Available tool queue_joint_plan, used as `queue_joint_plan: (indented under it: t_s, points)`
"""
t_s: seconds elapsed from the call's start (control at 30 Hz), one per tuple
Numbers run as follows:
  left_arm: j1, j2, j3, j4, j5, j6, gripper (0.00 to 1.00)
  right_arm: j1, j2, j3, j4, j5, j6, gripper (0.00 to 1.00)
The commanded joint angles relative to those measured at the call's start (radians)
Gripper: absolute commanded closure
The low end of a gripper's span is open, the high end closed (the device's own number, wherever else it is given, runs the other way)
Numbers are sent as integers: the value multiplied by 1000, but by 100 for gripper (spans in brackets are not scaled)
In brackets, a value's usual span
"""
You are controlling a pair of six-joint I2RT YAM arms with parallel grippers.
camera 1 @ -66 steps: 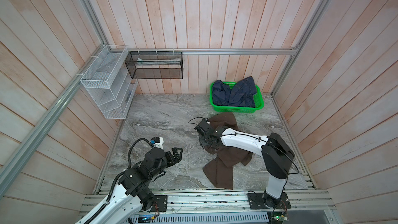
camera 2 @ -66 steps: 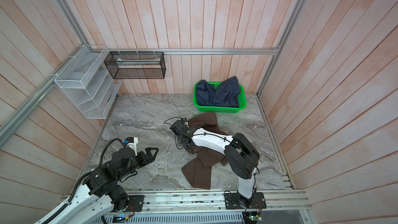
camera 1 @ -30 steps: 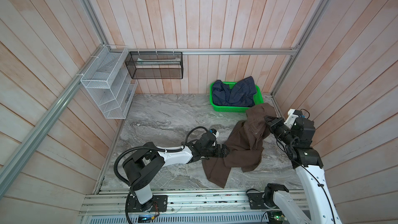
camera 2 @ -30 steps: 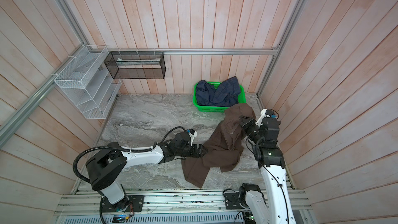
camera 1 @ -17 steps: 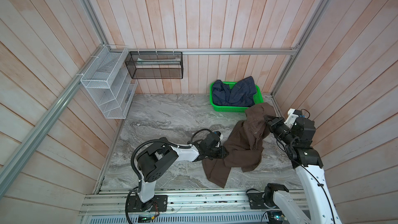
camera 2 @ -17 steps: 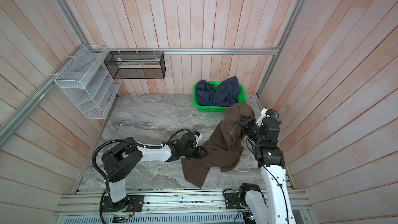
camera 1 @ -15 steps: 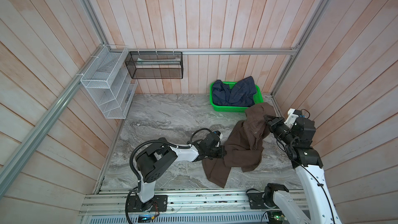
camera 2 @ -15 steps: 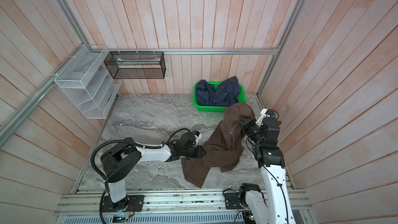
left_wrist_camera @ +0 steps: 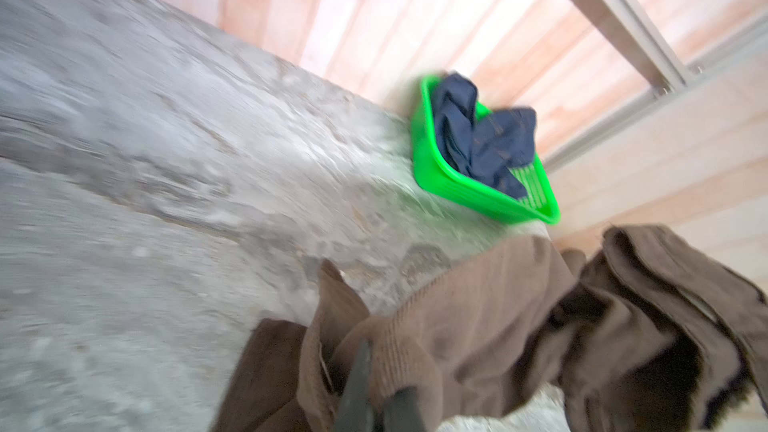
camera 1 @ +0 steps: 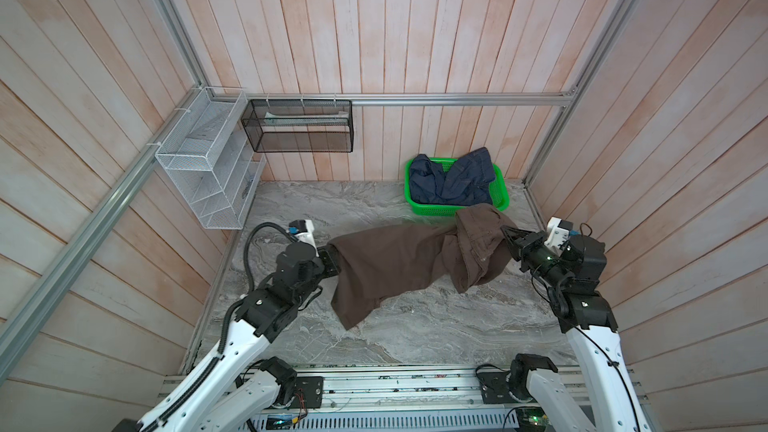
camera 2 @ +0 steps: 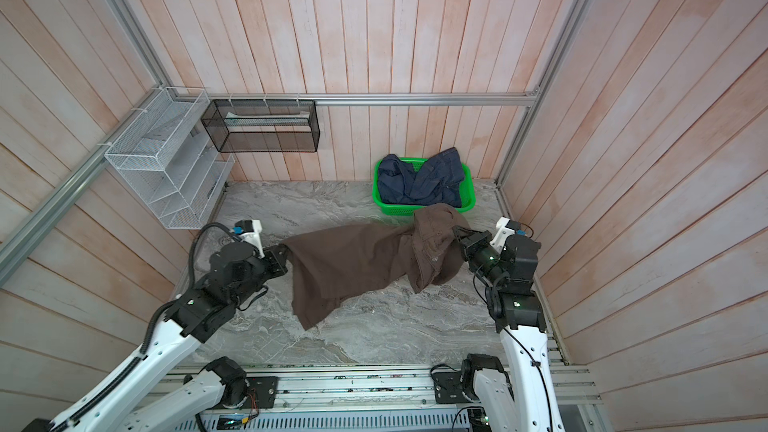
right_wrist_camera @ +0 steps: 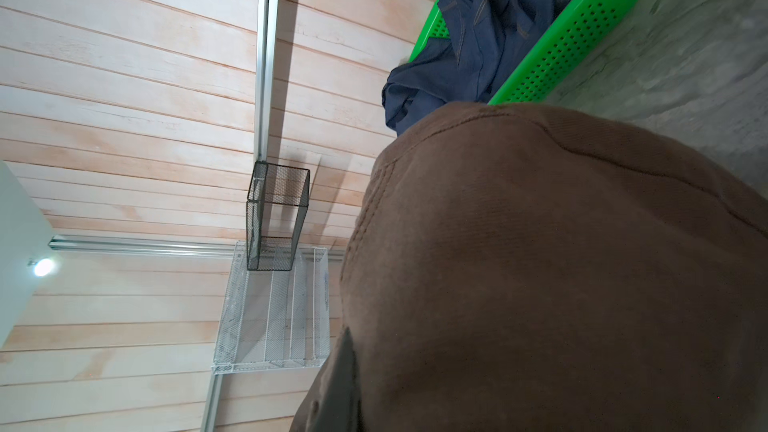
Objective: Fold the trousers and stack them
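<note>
Both top views: left end effector (camera 1: 328, 261) at nine, right end effector (camera 1: 509, 238) at three o'clock pinch dark-brown soft trousers (camera 1: 395, 259), partly masking green plastic basket (camera 1: 432, 210).

no text, label, brand, number or sign could be read on anything in these views.

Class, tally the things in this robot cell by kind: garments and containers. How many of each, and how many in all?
Garments: 2 (brown trousers, navy denim garment)
Containers: 3 (green basket, black mesh basket, white wire rack)
Total: 5
</note>
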Motion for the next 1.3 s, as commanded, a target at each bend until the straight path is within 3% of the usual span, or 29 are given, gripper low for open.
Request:
queue_joint_plan:
  t_s: [0.0, 0.13, 0.3, 0.43, 0.53, 0.67, 0.77, 0.9, 1.0, 1.1, 1.27]
  points:
    - [80, -36, 91, -260, -151, 114, 100, -8, -39, -43, 134, -47, 180, 100]
    - [147, -15, 120, -273, -148, 185, 100, -47, -58, -156, 172, -5, 260, 100]
    - [203, 84, 74, -199, -18, 220, 100, -128, -43, -341, 269, 39, 335, 100]
    - [216, 149, 17, -146, 34, 217, 100, -178, 14, -399, 286, 48, 305, 99]
    - [231, 183, -5, -140, 42, 225, 100, -189, 24, -375, 190, 74, 234, 88]
    - [250, 210, -14, -150, 59, 245, 100, -190, 23, -256, -47, 173, 47, 50]
    - [256, 223, -20, -157, 62, 255, 80, -189, 36, -159, -204, 234, -86, 30]
    - [259, 225, -21, -159, 86, 254, 52, -184, 53, -92, -318, 228, -189, 22]
    - [258, 207, -14, -174, 106, 239, 44, -104, 89, -62, -388, 239, -261, 22]
    - [258, 173, -4, -205, 126, 219, 39, 135, 147, -35, -441, 325, -295, 22]
    - [258, 99, -4, -243, 170, 175, 36, 532, 184, -69, -495, 458, -177, 22]
